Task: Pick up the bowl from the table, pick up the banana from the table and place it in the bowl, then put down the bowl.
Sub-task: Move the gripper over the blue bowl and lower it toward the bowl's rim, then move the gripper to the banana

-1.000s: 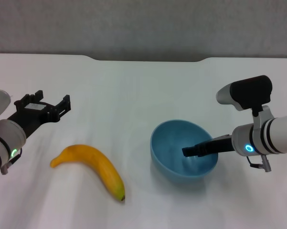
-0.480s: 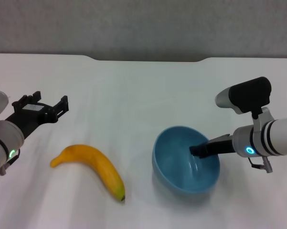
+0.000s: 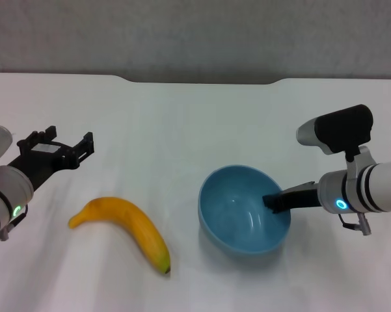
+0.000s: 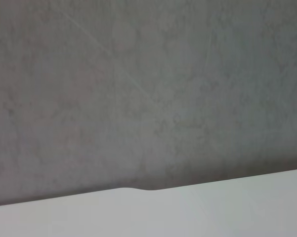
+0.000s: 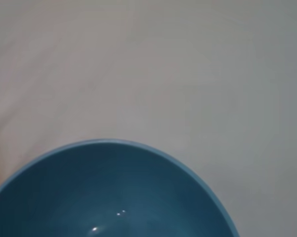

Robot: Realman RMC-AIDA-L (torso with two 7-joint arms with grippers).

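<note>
Right claw (image 3: pixel 273 201) pinching the near-right rim of the bowl (image 3: pixel 237 218), one finger reaching inside the wall. Bowl reads as tipped toward me and still resting on the bench (image 3: pixel 182 123). Left claw (image 3: pixel 58 146) spread, hanging above the bench beyond the banana (image 3: pixel 127 231) and apart from it.

Step in hand, as I judge it: close on the bowl with a single rim pinch. My aim is to hold it level and slow; a glossy wall on a thin pinch could swivel. Then I'd bring the left claw back and down over the banana's thick middle, fingers across the curve rather than along it.

Bowl: light blue, glazed, deep, smooth, small highlights on the inner wall in the right wrist view (image 5: pixel 108 197). Banana: yellow-orange, curved, dark tip pointing toward me, skin smooth, lying flat left of the bowl. Bench plain white, matte.
</note>
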